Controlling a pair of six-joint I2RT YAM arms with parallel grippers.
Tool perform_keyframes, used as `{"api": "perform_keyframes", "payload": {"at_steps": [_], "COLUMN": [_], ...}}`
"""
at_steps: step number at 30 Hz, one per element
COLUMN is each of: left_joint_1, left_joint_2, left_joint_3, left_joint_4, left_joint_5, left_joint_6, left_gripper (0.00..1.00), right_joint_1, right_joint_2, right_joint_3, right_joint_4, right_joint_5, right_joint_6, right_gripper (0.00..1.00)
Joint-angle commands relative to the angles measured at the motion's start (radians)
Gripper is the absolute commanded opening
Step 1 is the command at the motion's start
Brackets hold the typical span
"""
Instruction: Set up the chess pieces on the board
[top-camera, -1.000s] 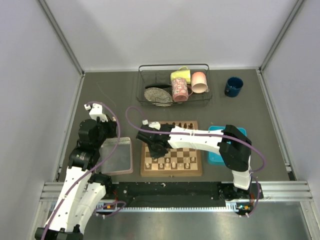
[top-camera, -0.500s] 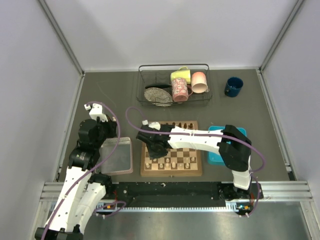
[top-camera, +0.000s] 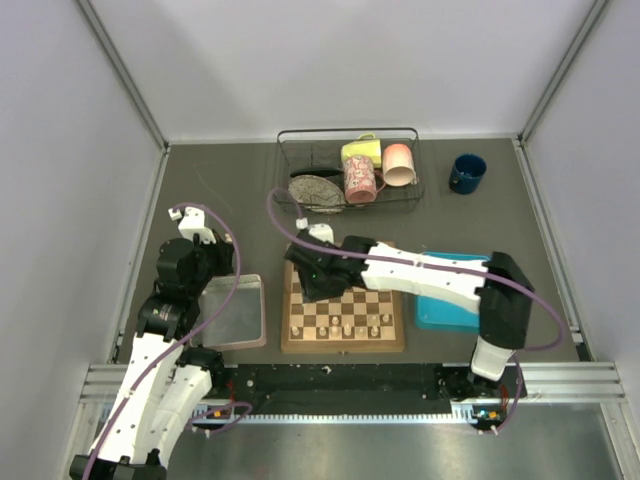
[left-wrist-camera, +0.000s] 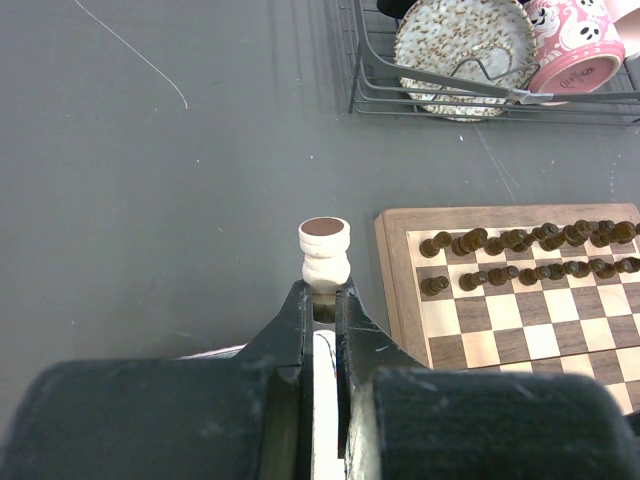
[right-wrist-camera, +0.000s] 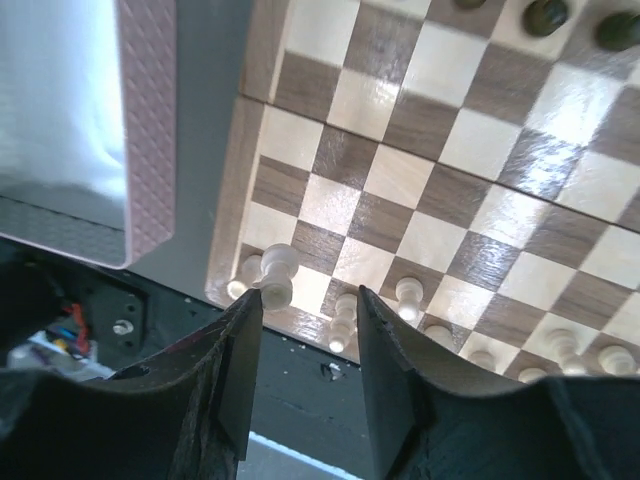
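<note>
Right tool (right-wrist-camera: 308, 300): spread, empty over board (right-wrist-camera: 400, 170) | left tool (left-wrist-camera: 320, 297): clenched on pale piece (left-wrist-camera: 325, 255) | next: I lift straight, sparing near row (right-wrist-camera: 405, 295).

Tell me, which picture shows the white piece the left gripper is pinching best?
The left wrist view: the cream piece sits large and sharp, clamped in the left gripper. In the top view it is too small to make out. The right wrist view misses it.

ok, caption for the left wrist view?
Left gripper shut on a cream chess piece; dark pieces lined on the board.
</note>
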Motion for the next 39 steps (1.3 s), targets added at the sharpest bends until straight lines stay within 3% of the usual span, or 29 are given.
{"api": "perform_keyframes", "payload": {"at_steps": [1,39], "left_joint_1": [0.004,0.004], "left_joint_2": [-0.005,-0.008], "left_joint_3": [0.007,0.005], "left_joint_4": [0.017,0.019], "left_joint_5": [0.0,0.006], "left_joint_6": [-0.002,0.001], "left_gripper": [0.0,0.0], "right_joint_1": [-0.043,-0.008], "right_joint_2": [-0.139,0.142], "right_joint_3": [-0.011,0.018], "right_joint_4": [0.013,0.009], "right_joint_5": [0.034,-0.04], "right_joint_6": [-0.016,-0.056], "right_gripper": [0.42,0.38]}}
